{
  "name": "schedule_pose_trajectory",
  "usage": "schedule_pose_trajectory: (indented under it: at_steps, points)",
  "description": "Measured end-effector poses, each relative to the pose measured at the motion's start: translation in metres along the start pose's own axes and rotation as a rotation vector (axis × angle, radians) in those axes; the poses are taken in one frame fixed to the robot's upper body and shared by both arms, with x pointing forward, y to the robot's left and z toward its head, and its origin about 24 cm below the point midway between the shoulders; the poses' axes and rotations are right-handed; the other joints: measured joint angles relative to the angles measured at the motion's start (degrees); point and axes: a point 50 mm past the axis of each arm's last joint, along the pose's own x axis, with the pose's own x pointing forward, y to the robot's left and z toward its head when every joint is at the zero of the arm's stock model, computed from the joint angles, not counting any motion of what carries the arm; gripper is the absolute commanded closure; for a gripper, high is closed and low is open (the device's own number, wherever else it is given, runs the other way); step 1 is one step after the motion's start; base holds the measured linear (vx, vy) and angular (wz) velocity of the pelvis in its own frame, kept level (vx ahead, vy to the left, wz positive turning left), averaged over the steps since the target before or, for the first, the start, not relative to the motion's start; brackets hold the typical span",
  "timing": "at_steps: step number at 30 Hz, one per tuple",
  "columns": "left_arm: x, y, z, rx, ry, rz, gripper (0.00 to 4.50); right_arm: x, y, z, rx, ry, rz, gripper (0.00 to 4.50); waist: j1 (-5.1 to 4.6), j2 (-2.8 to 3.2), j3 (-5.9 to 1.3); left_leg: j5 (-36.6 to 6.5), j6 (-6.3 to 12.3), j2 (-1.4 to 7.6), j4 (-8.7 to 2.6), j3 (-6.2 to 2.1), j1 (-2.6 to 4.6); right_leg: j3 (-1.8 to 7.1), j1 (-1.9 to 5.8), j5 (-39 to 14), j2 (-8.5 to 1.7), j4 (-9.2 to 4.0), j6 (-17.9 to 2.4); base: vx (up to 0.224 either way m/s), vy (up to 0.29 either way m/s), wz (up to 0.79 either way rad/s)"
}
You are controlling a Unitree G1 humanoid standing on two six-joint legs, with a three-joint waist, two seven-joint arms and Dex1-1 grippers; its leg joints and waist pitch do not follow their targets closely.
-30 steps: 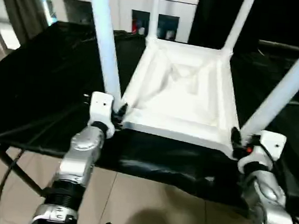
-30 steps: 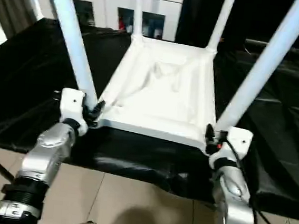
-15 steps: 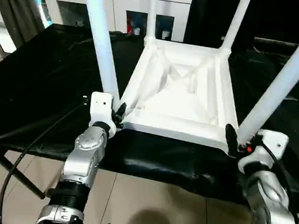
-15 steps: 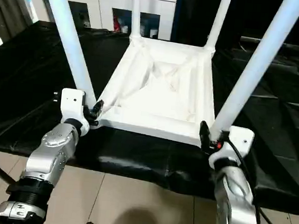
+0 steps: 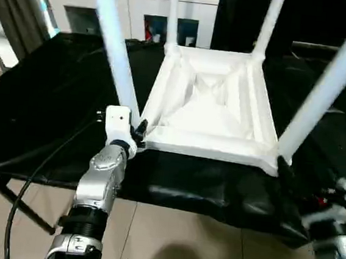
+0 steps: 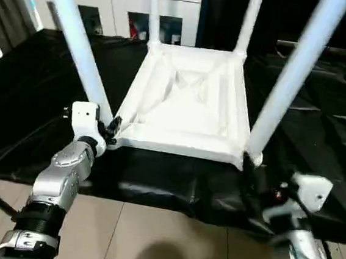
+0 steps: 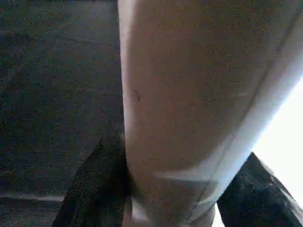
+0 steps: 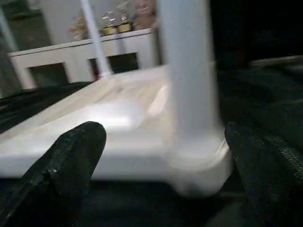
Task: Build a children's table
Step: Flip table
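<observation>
The children's table (image 5: 215, 109) lies upside down in the middle of the frame on a bench covered with a black cloth (image 5: 54, 93), its ribbed underside facing up. Four white legs stand up out of its corner sockets: the near left leg (image 5: 114, 56) rises toward the upper left of the frame, the near right leg (image 5: 327, 89) toward the upper right, and the two far legs (image 5: 172, 13) run up past the top edge.

The left gripper (image 5: 137, 132), at the lower left of centre, is clamped around the foot of the near left leg, just where it enters the socket. In the left wrist view the white tube of that leg (image 7: 189, 104) sits between the two black fingers (image 7: 90, 189), pressed against both.

The right gripper (image 6: 256, 183), at the lower right, sits just below and in front of the table's near right corner, apart from the leg. In the right wrist view its two black fingers (image 8: 66, 170) stand wide apart with nothing between them, and the near right leg (image 8: 189, 71) and its round corner socket lie beyond them, untouched.

A white cabinet (image 5: 141, 16) with glass doors stands along the top of the frame behind the bench, a grey curtain (image 5: 16, 10) hangs in the upper left corner, and pale floor tiles (image 5: 168, 239) run along the bottom.
</observation>
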Motion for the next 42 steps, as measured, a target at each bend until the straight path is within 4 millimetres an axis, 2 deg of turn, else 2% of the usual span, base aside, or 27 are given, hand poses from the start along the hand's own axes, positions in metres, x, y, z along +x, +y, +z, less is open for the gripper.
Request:
schedule_pose_trajectory:
  at_steps: [4, 6, 11, 14, 18, 23, 30, 38, 39, 42]
  points:
    - [0.002, -0.005, 0.002, -0.139, 0.017, -0.018, 2.38, 0.013, 0.024, -0.015, 0.054, 0.110, 0.123, 0.00, -0.06, 0.04, -0.03, 0.02, 0.01, 0.01, -0.17, 0.00, -0.06, -0.13, -0.34, 0.17, -0.05, 0.03, -0.06, 0.000, 0.000, 0.00]
    - [0.002, -0.007, 0.002, -0.184, 0.028, -0.026, 2.38, 0.027, 0.032, -0.021, 0.082, 0.140, 0.143, 0.00, 0.01, 0.05, -0.04, 0.04, 0.03, 0.01, -0.15, 0.00, -0.09, -0.13, -0.36, 0.19, -0.07, 0.02, -0.09, 0.000, 0.000, 0.00]
    - [0.000, -0.011, 0.006, -0.190, 0.031, -0.048, 2.38, 0.056, 0.041, -0.024, 0.156, 0.155, 0.143, 0.00, 0.30, 0.15, -0.12, 0.34, 0.50, -0.01, -0.03, 0.13, -0.41, -0.16, -0.51, 0.18, -0.17, -0.05, -0.09, 0.000, 0.000, 0.00]
    - [-0.001, -0.012, 0.008, -0.192, 0.028, -0.052, 2.38, 0.077, 0.053, -0.025, 0.263, 0.163, 0.147, 0.00, 0.27, 0.05, -0.11, 0.45, 0.72, -0.03, 0.10, 0.17, -0.92, -0.18, -0.90, 0.20, -0.23, 0.01, -0.07, 0.000, 0.000, 0.00]
    - [-0.003, -0.013, 0.011, -0.202, 0.019, -0.057, 2.38, 0.090, 0.062, -0.029, 0.435, 0.163, 0.152, 0.00, 0.50, -0.44, -0.02, 0.44, 0.87, -0.03, 0.28, 0.23, -1.29, -0.19, -1.30, 0.19, -0.29, 0.22, -0.08, 0.000, 0.000, 0.00]
    - [-0.006, -0.012, 0.011, -0.212, 0.019, -0.050, 2.38, 0.106, 0.067, -0.020, 0.604, 0.093, 0.140, 0.00, 0.36, -0.68, 0.09, 0.39, 0.96, -0.02, 0.64, 0.24, -1.43, -0.15, -1.45, 0.19, -0.33, 0.57, -0.08, 0.000, 0.000, 0.00]
    - [-0.008, -0.012, 0.008, -0.216, 0.029, -0.050, 2.38, 0.129, 0.068, -0.021, 0.708, 0.067, 0.075, 0.00, 0.19, -0.84, 0.07, 0.46, 0.73, 0.00, 0.61, 0.29, -1.26, -0.13, -1.41, 0.28, -0.34, 0.81, -0.04, 0.000, 0.000, 0.00]
    - [-0.010, -0.013, 0.009, -0.217, 0.031, -0.053, 2.38, 0.157, 0.077, -0.019, 0.797, 0.090, 0.065, 0.00, 0.11, -0.94, 0.12, 0.63, 0.97, 0.00, 0.63, 0.36, -1.29, -0.09, -1.44, 0.32, -0.35, 0.80, -0.01, 0.000, 0.000, 0.00]
    - [-0.010, -0.013, 0.009, -0.218, 0.030, -0.052, 2.38, 0.159, 0.077, -0.020, 0.803, 0.093, 0.062, 0.17, 0.07, -1.02, 0.13, 0.65, 1.00, 0.01, 0.62, 0.36, -1.28, -0.09, -1.44, 0.32, -0.35, 0.81, -0.01, 0.000, 0.000, 0.00]
    - [-0.011, -0.012, 0.009, -0.220, 0.027, -0.047, 2.38, 0.164, 0.077, -0.021, 0.835, 0.104, 0.049, 0.28, -0.09, -1.18, 0.18, 0.65, 1.00, 0.04, 0.63, 0.39, -1.25, -0.10, -1.45, 0.33, -0.35, 0.84, -0.01, 0.000, 0.000, 0.00]
